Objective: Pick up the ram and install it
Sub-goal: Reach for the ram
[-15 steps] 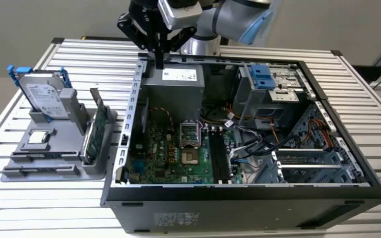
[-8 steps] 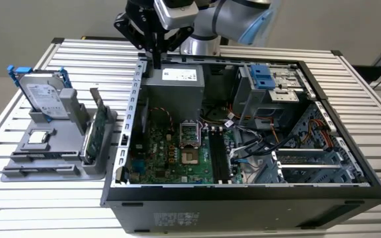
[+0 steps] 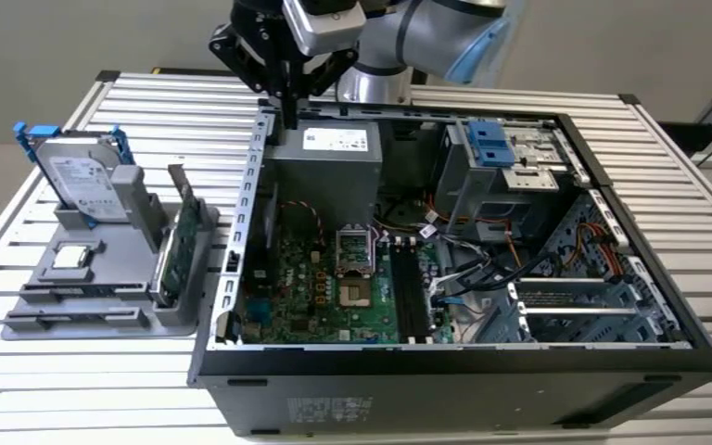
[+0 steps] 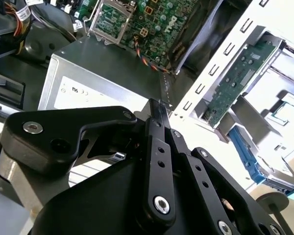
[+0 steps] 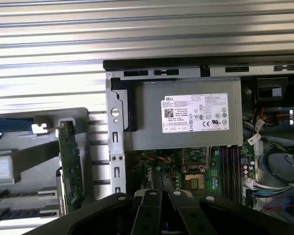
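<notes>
The end effector [image 3: 289, 113] hovers closed and empty over the open computer case's [image 3: 455, 389] corner, beside the power supply [image 3: 331, 158]. What looks like the ram [image 3: 69, 294] sits well apart, slotted in the grey holder [image 3: 96, 331] on the desk [image 3: 84, 389].

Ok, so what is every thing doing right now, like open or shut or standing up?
computer case: lying on its side, open, insides showing.
gripper: shut, nothing in it, over the case's edge by the power supply.
hard drive: standing upright in the gray holder.
green card: standing on edge in the same holder.
memory slots: look empty.
</notes>
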